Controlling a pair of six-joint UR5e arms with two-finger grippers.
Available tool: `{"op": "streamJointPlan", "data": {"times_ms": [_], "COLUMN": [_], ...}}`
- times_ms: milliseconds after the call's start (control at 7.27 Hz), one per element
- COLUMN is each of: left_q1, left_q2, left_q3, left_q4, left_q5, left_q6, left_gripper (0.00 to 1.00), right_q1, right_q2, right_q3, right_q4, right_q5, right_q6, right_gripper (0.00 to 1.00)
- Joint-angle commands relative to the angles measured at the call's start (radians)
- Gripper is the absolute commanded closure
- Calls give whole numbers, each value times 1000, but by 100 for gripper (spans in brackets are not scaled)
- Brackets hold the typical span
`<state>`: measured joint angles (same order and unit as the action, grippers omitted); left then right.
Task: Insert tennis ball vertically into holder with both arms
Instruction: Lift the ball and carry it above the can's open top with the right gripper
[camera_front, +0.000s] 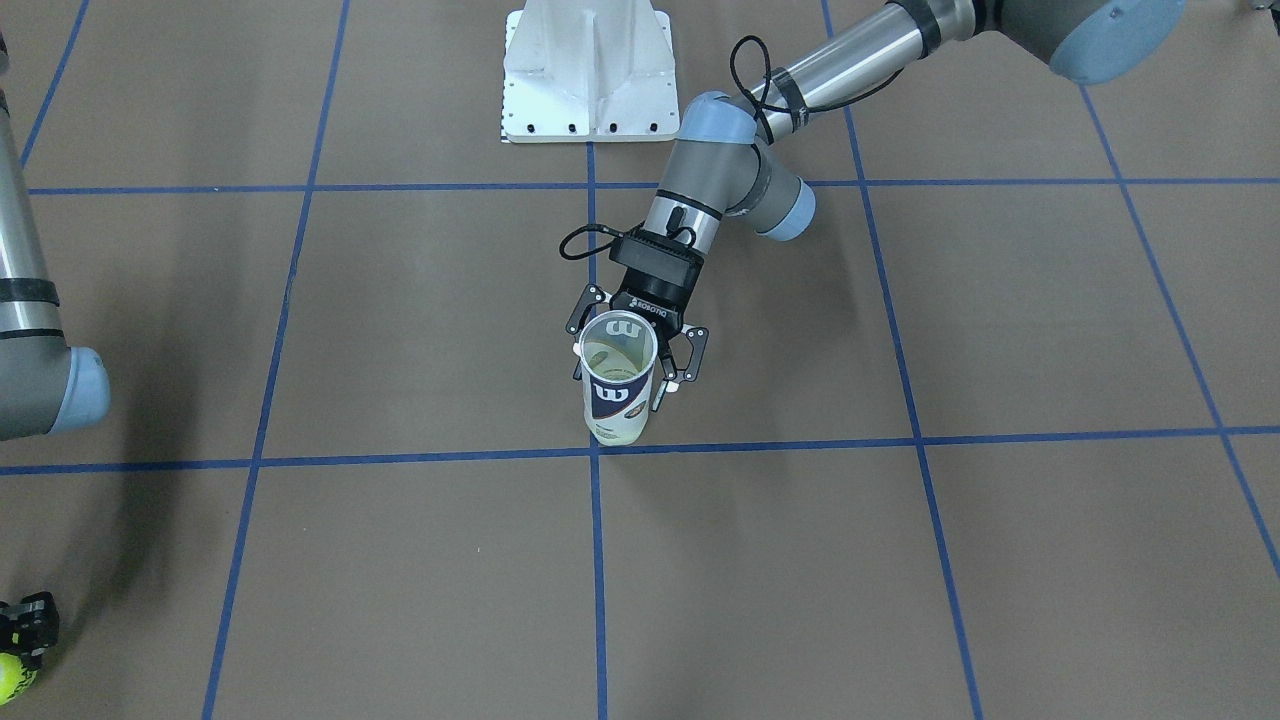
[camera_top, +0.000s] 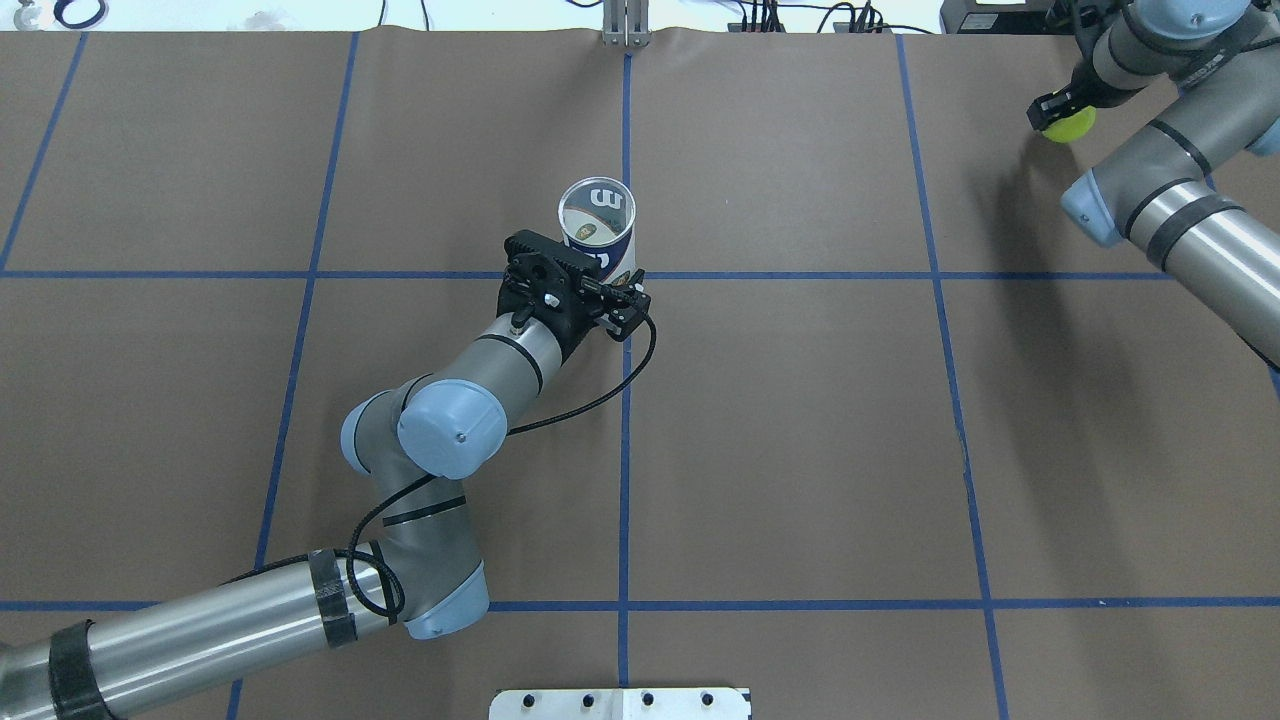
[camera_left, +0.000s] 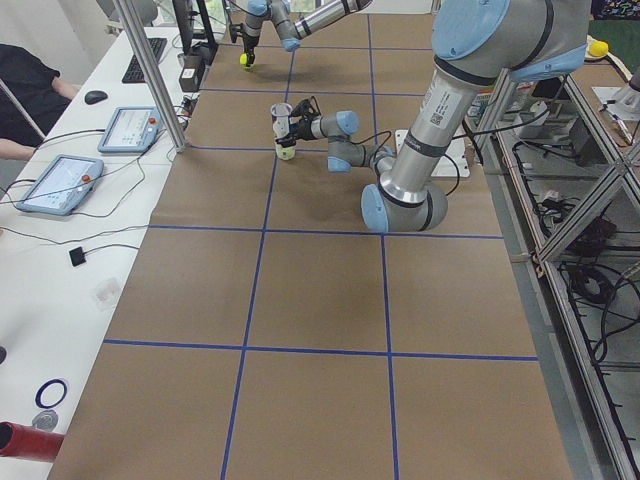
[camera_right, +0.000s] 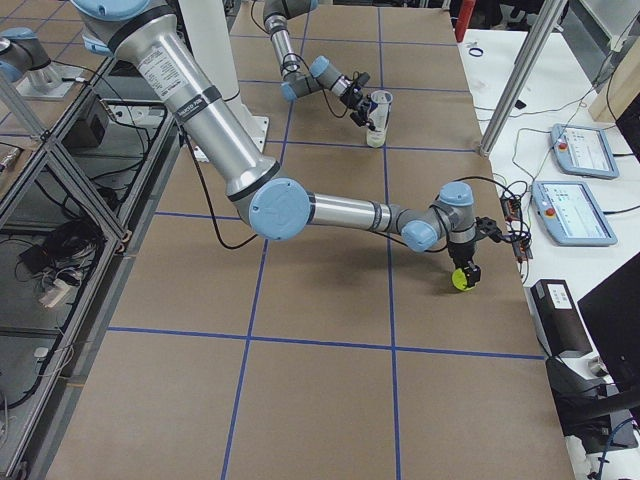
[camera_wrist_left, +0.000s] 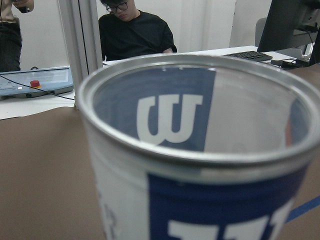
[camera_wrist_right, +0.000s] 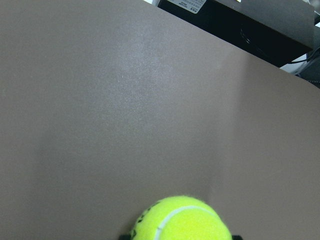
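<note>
**Step in hand: bring the tennis ball over the holder**

The left gripper (camera_front: 624, 376) has its 2 fingers open around the wall of the holder (camera_front: 619, 398), which stands upright, mouth up, near the centre of the table (camera_front: 900, 560). The right gripper (camera_top: 1062, 114) is clamped on the tennis ball (camera_top: 1070, 126) low at the far right corner, well apart from the holder. Recommended: raise the ball, centre it above the silver rim, descend vertically, and release only inside the rim. The left gripper should hold the holder plumb.
</note>
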<state>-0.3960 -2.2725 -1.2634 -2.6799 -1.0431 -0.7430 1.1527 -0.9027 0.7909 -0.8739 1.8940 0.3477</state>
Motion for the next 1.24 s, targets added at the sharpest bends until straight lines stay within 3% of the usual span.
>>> {"op": "streamJointPlan", "data": {"times_ms": [0,275,688,1101], "left_q1": [-1,2,6,6], "left_q2": [1,1,-2,-4], "left_q3": [-1,-1,-2,-2], "left_q4": [0,0,0,0], "left_q5": [0,0,0,0], "left_q6": [2,2,2,1], "left_gripper": [1,1,1,2], "right_q1": [65,1,-160,-244], "right_q2": [8,89,224,319], "right_q3": [144,386,497,563], "right_q4": [-86,-296,-318,-332], "right_q5": [196,234,240,238], "right_q6": [49,346,760,977], "right_gripper": [100,100,100,100]}}
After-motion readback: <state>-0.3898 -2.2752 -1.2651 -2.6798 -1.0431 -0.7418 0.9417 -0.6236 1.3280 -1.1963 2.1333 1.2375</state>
